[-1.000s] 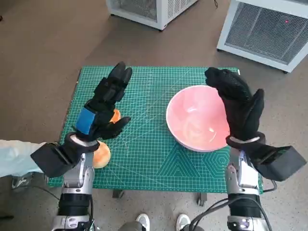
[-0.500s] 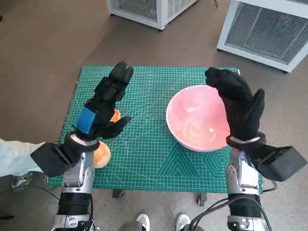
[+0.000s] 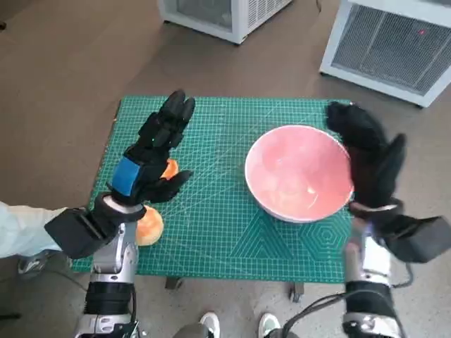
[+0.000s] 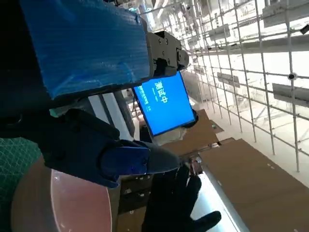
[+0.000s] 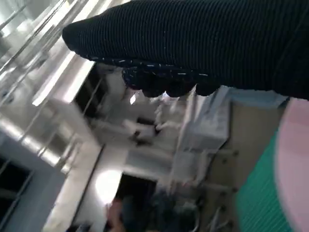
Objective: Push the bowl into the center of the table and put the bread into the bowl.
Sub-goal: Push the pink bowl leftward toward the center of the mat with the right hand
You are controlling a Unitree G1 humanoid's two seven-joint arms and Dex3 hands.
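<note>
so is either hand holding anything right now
No. The left hand hangs open above the bread, and the right hand is open beside the bowl, gripping nothing.

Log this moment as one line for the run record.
pink bowl: right of mat center | bread: under left hand, not in bowl | right hand: open beside bowl's right rim

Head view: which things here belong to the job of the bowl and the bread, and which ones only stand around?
For the job:
- pink bowl
- bread, partly under the left hand
- right hand, beside the bowl
- green mat

Standing around:
- white grilled units on the floor
- shoes by the table
</note>
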